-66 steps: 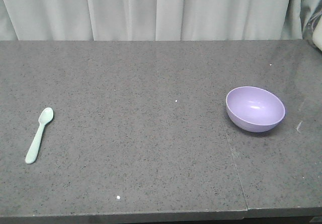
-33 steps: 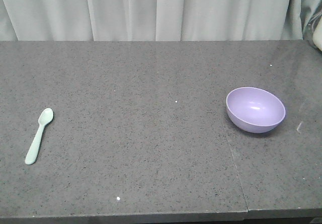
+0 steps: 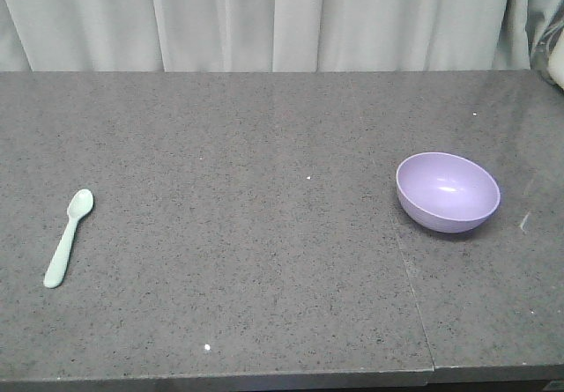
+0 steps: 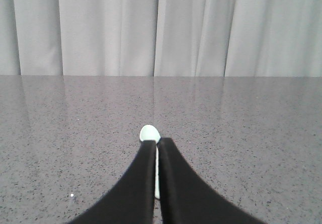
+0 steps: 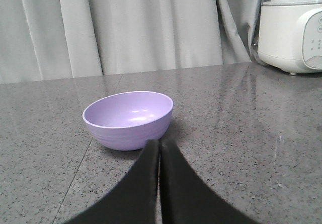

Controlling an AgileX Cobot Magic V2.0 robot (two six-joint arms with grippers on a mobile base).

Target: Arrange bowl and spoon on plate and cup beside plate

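Plainly: lavender bowl (image 3: 448, 191) smooth, unpatterned; mint spoon (image 3: 69, 238) short-handled, oval head.

Left claw (image 4: 157, 143) and right claw (image 5: 160, 143) are each smooth, black, curved and tapering, seemingly matte.

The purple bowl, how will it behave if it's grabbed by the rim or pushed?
The bowl looks like smooth plastic, so probably light and rigid; the smooth surface hints at a slippery rim. Its rounded underside meets the polished table on a small base, so a push would likely slide or rock it.
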